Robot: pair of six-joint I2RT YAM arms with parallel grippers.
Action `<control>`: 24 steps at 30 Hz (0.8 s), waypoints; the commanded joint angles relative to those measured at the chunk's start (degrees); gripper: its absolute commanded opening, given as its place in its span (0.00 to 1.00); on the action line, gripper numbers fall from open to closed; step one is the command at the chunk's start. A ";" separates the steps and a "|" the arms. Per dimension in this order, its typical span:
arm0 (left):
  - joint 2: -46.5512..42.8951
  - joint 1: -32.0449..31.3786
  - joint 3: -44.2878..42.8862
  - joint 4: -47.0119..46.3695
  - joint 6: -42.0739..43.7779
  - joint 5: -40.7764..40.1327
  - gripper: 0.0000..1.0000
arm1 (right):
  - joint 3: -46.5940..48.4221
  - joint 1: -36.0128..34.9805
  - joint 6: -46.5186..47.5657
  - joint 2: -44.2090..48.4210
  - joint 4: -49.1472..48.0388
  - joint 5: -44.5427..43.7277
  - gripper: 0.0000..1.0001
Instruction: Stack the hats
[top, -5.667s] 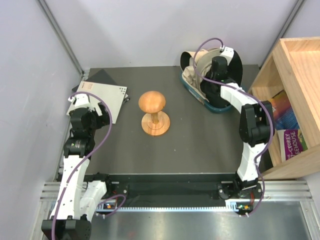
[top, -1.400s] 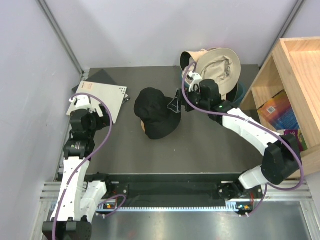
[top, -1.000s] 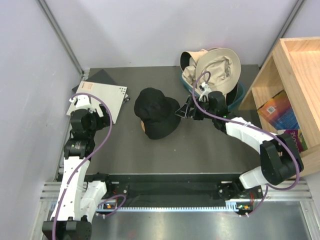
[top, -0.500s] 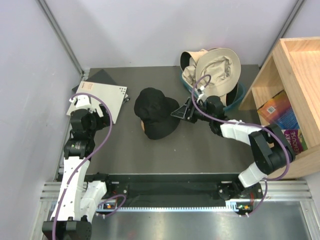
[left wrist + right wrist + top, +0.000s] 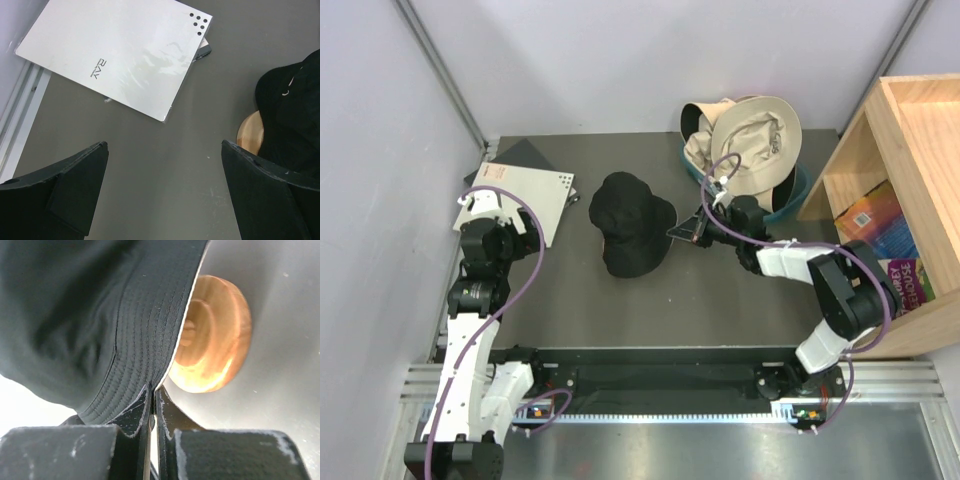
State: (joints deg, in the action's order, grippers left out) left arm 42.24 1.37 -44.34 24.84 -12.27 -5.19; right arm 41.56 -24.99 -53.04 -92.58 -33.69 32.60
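A black bucket hat (image 5: 632, 228) sits over the mushroom-shaped wooden stand, which shows under the brim in the right wrist view (image 5: 212, 335) and in the left wrist view (image 5: 248, 135). My right gripper (image 5: 682, 231) is shut on the right edge of the black hat's brim (image 5: 150, 345). A beige hat (image 5: 755, 135) and a cream hat (image 5: 705, 125) lie piled in the teal tub (image 5: 790, 195) at the back right. My left gripper (image 5: 165, 195) is open and empty above the bare table, left of the black hat (image 5: 295, 115).
A white board (image 5: 525, 195) lies on a dark sheet at the back left; it also shows in the left wrist view (image 5: 115, 55). A wooden shelf (image 5: 905, 180) with books stands along the right edge.
The black hat now sits on the stand, which was bare at first. My right gripper has moved from the tub to the hat's right brim and lowered, pulling the brim down. The left arm has not moved.
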 commanded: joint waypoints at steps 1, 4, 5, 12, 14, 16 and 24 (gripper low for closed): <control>-1.10 0.30 0.30 -1.90 0.06 -0.52 0.99 | -1.22 0.03 1.53 -1.99 -2.52 -1.83 0.00; -1.02 0.30 0.30 -1.99 0.06 -0.43 0.99 | -1.75 0.12 2.32 -2.44 -1.65 -3.06 0.00; -1.10 0.30 0.22 -1.99 0.06 -0.35 0.99 | -2.01 -0.05 2.85 -2.35 -1.20 -3.59 0.00; -1.19 0.30 0.30 -2.08 0.06 -0.08 0.99 | -1.75 -0.06 5.57 -1.03 1.61 -6.05 0.01; -1.37 0.22 0.30 -1.90 0.14 -0.08 0.99 | -1.13 0.03 6.54 -0.33 3.98 -6.67 0.22; -1.46 0.30 0.30 -1.99 0.06 -0.43 0.99 | -0.52 0.12 9.78 2.65 8.95 -9.11 0.42; -1.55 0.30 0.04 -1.81 -0.03 -0.08 0.99 | 7.47 1.52 28.68 18.29 33.32 -28.71 0.84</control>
State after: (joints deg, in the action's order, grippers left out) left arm 41.60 1.37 -44.34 24.84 -12.27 -5.21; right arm 42.17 -24.62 -35.73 -81.76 -11.22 16.05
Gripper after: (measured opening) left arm 0.991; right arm 0.824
